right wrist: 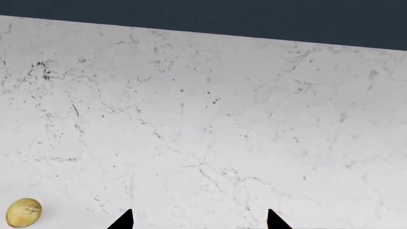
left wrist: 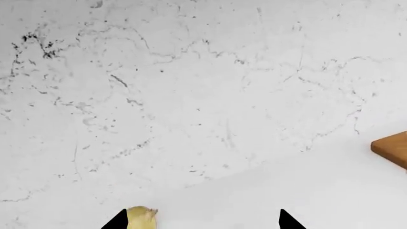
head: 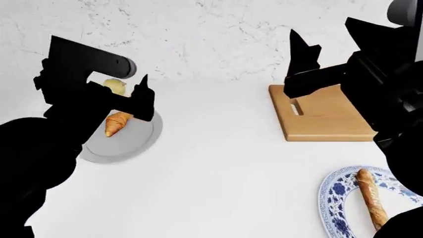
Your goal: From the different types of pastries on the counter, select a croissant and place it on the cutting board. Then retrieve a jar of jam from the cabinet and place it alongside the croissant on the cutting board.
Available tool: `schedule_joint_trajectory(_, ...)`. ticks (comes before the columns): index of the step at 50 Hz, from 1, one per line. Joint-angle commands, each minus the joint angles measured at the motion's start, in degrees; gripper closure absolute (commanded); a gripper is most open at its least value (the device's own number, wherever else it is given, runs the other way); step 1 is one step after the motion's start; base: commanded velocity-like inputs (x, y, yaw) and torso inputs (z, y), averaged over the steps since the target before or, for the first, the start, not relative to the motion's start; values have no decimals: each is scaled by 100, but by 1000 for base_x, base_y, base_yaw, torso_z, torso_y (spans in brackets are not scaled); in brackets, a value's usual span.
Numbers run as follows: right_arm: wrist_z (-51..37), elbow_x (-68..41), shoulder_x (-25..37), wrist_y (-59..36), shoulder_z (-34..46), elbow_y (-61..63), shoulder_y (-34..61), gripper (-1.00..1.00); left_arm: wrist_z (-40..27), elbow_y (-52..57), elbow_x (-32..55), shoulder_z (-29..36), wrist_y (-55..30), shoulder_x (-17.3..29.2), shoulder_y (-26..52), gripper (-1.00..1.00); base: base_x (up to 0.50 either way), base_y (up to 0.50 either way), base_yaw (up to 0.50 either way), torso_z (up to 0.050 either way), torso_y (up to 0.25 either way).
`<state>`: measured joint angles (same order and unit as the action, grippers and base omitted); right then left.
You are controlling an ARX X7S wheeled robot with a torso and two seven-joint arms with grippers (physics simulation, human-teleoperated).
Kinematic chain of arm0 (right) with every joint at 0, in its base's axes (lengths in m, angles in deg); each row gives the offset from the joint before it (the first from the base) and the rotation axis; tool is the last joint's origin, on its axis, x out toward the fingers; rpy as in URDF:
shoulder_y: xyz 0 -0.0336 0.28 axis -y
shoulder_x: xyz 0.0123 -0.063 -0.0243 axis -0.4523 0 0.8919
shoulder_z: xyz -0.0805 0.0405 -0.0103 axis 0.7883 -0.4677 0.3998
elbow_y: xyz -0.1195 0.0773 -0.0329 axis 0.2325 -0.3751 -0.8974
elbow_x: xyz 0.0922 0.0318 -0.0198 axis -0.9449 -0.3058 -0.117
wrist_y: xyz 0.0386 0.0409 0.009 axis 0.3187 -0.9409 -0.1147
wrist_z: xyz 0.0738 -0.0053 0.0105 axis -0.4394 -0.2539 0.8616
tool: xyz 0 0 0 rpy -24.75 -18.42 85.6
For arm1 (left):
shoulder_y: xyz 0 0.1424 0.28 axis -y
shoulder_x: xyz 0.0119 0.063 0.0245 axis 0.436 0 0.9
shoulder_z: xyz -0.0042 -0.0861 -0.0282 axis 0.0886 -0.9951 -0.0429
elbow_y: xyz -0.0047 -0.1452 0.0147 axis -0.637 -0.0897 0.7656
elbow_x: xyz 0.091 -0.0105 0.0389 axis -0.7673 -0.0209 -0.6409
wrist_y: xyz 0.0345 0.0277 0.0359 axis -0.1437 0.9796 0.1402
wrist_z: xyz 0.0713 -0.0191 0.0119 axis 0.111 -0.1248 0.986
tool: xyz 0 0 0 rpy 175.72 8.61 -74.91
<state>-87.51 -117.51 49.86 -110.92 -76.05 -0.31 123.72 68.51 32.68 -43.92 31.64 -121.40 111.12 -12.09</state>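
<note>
A small golden croissant (head: 117, 123) lies on a plain grey round plate (head: 126, 146) on the white counter (head: 218, 163). My left gripper (head: 141, 100) hovers open just right of the croissant, apart from it. In the left wrist view the left gripper (left wrist: 203, 222) has nothing between its tips, and the pale yellow bun (left wrist: 141, 218) sits beside one tip. The wooden cutting board (head: 327, 119) lies bare at the right, its corner (left wrist: 391, 148) showing. My right gripper (head: 302, 47) hangs open above the board's far left corner. The jar of jam is out of view.
The pale yellow bun (head: 116, 87) rests behind the grey plate, near the marble wall (head: 211, 34), and shows as the bun (right wrist: 24, 213) in the right wrist view. A baguette (head: 371, 199) lies on a blue-patterned plate (head: 334, 198) at the front right.
</note>
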Motion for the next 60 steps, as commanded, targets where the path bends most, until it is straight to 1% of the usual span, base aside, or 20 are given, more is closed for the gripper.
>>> schedule_joint_trajectory(1,-294,-397,107,-39,-149,-25,56,-100,156,-870,-321,580,399,-3,-58,-100,0,0,0,0,0)
schedule_joint_trajectory(5,-413,-539,160,-26,-135,-71,127,-100,185,-1098,-386,619,534,-41,-60,-100,0,0,0,0,0)
schedule_joint_trajectory(14,-542,-670,254,109,-52,-126,116,-100,18,-1336,-454,523,523,-119,-56,-100,0,0,0,0,0)
schedule_joint_trajectory(23,-615,-753,307,229,3,-167,90,-100,116,-1822,-633,664,883,-123,-146,-100,0,0,0,0,0)
schedule_joint_trajectory(35,-717,-801,364,341,139,-225,62,-100,59,-2149,-684,489,1055,-123,-208,-100,0,0,0,0,0)
schedule_joint_trajectory(43,-689,-728,436,508,278,-248,-45,-100,115,-2571,-814,577,1322,-179,-249,-100,0,0,0,0,0)
schedule_joint_trajectory(50,-739,-782,479,553,299,-257,-65,-100,119,-2672,-791,519,1377,-174,-365,-100,0,0,0,0,0)
schedule_joint_trajectory(60,-767,-802,538,643,375,-285,-86,-100,76,-2668,-697,439,1209,-131,-461,-100,0,0,0,0,0)
